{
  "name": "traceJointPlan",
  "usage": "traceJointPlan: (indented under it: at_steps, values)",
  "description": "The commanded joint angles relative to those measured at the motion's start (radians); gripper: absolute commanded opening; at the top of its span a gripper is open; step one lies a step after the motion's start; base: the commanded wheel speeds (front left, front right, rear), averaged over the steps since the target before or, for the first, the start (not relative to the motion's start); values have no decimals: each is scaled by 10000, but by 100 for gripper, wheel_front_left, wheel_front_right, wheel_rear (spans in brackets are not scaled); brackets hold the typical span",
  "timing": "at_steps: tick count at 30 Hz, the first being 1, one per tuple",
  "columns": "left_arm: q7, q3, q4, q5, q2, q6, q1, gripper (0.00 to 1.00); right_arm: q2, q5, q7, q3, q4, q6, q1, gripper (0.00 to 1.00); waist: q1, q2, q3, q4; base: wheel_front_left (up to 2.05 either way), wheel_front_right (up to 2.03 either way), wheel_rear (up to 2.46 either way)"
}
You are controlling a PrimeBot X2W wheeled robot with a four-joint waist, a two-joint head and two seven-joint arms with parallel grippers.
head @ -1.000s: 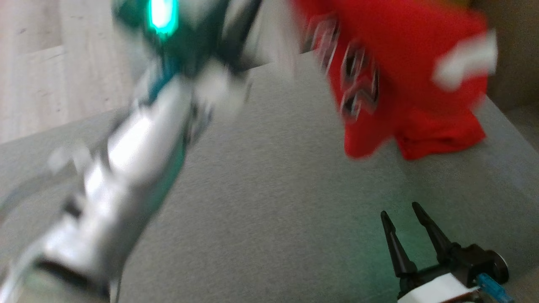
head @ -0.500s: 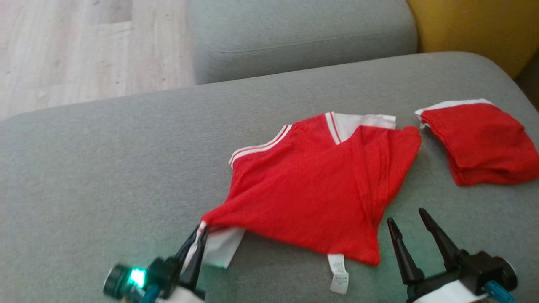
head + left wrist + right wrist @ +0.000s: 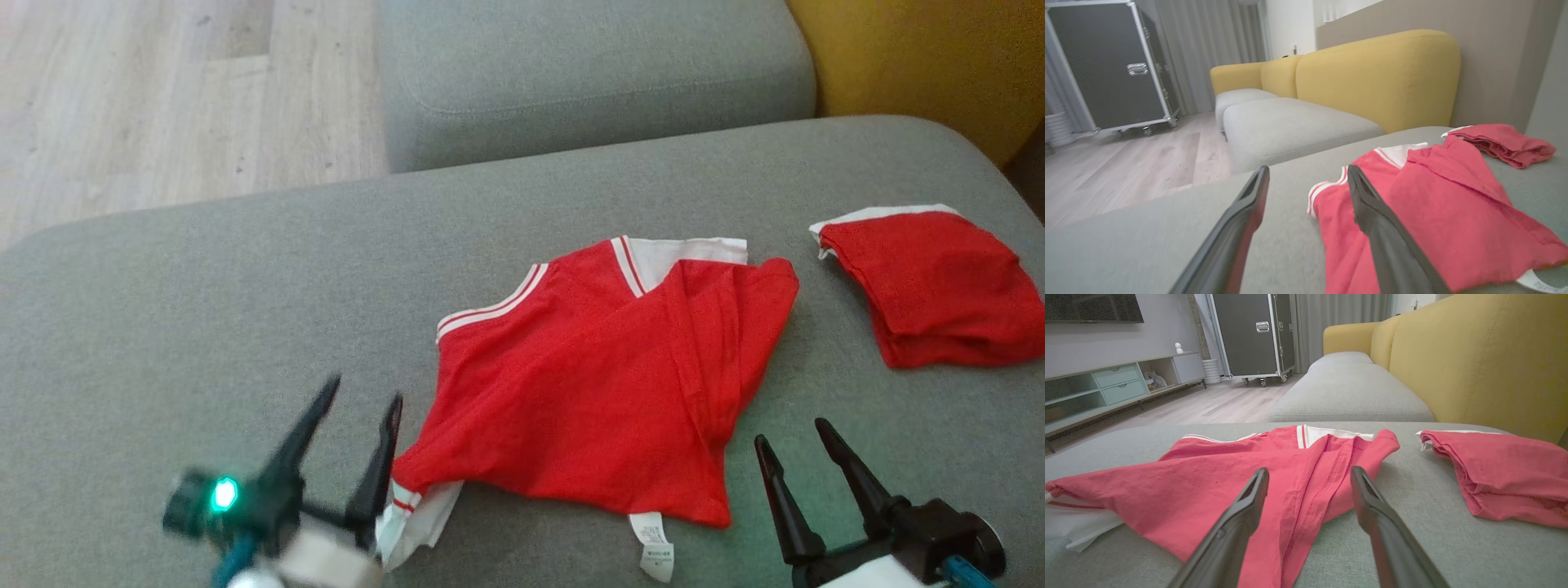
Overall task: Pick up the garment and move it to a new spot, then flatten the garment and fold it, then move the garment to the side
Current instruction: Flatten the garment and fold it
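The garment [image 3: 588, 392] is a red shirt with white striped trim, lying crumpled and partly folded over itself on the grey sofa cushion [image 3: 204, 310]. My left gripper [image 3: 365, 389] stands open at the lower left, its right finger just beside the shirt's white sleeve corner, holding nothing. In the left wrist view the left gripper [image 3: 1307, 168] has its jaws spread, with the garment [image 3: 1437, 212] to their right. My right gripper [image 3: 790, 432] is open near the shirt's lower right hem. The right wrist view shows the right gripper [image 3: 1309, 470] pointing at the garment [image 3: 1229, 473].
A second red cloth [image 3: 939, 286] lies folded at the cushion's right end. Beyond are another grey cushion [image 3: 588, 73], the yellow backrest [image 3: 914, 57] and wooden floor [image 3: 122, 98]. A black wheeled case [image 3: 1106, 65] stands across the room.
The garment was swung through the air a second ago and now lies on the cushion. My left gripper, shut on the white sleeve corner half a second ago, has opened and let it go.
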Motion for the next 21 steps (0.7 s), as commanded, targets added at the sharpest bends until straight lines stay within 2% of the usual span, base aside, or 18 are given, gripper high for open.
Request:
traceJointPlan:
  at_steps: [1,4,9,10,13,21]
  values:
    - [187,367,-314,53,309,-292,-1291,100,-182,84,-38,215,-260,-7,-319,100,1,0,127,-110,0,0,0]
    - [953,152,56,34,533,-889,-2557,100,-249,95,-38,308,-249,-7,-447,100,1,0,356,-302,0,0,0]
    - [2200,-382,1127,-214,643,-1365,-4869,100,-383,152,-38,459,-316,-7,-902,100,1,0,1112,-698,0,0,0]
    - [2200,-382,1127,-214,643,-1365,-4869,100,-383,152,-38,459,-316,-7,-902,100,1,0,1112,-698,0,0,0]
    - [3096,-1130,1932,-673,622,-1464,-6171,100,-437,203,-38,574,-297,-7,-1195,100,1,0,1508,-940,0,0,0]
    - [4514,-3938,3706,-3016,630,-1477,-8921,100,-426,371,-38,992,-215,-7,-1930,100,1,0,2427,-1642,0,0,0]
